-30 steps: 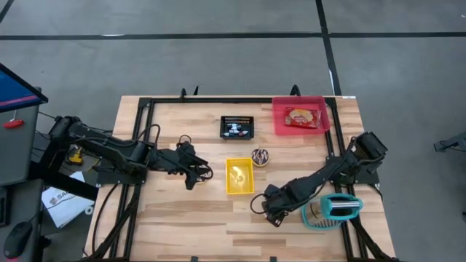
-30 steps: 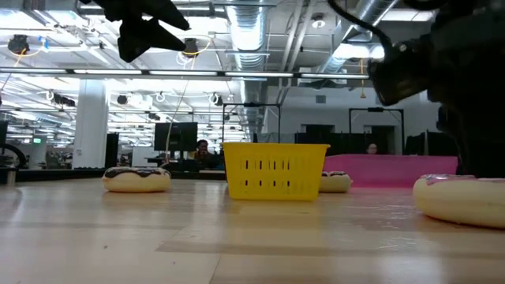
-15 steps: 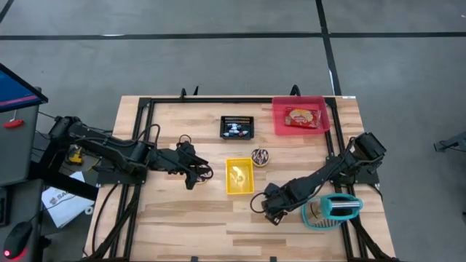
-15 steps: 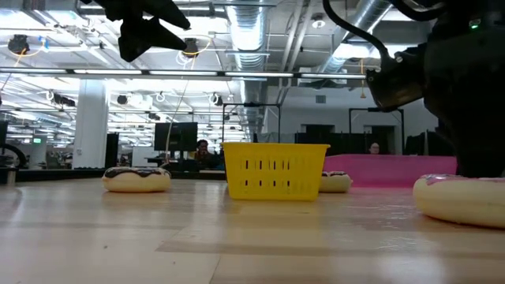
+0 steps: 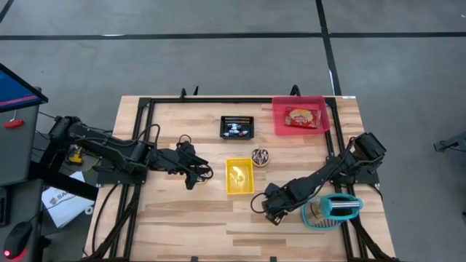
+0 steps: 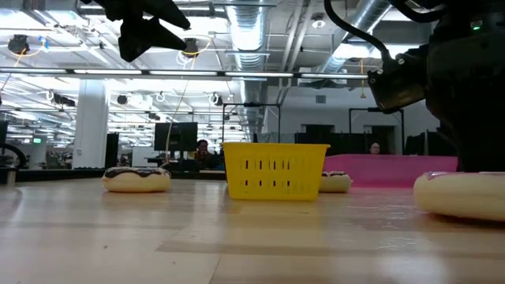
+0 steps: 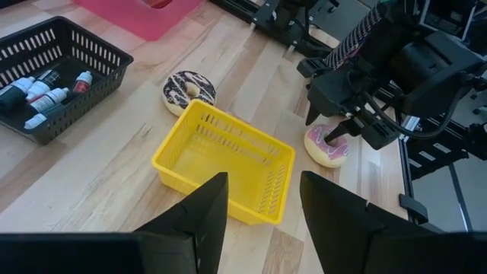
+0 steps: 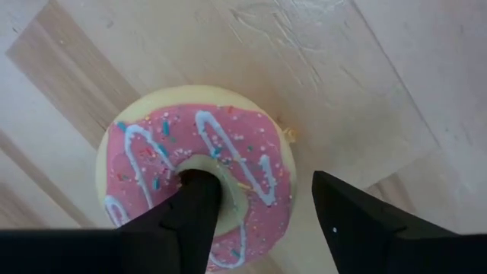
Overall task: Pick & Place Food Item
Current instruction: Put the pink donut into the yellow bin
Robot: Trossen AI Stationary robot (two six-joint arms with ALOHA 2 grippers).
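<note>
My right end effector (image 8: 259, 213) straddles the pink-iced, white-striped ring doughnut (image 8: 199, 175), fingers apart; the yellow plastic slotted basket (image 7: 225, 164) holds nothing.

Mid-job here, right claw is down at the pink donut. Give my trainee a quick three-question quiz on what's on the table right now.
1. True or false: the yellow basket already holds a donut.
2. Where does the right claw stand on the pink-iced donut?
A. Both fingers outside the ring
B. One finger in the hole, one outside the rim
C. Above it, well clear
3. Fill in: the chocolate donut lies on the table between the yellow basket and the ____ tray.

Key
1. False: it looks empty.
2. B
3. pink. The left claw hangs open above the table, holding nothing.
</note>
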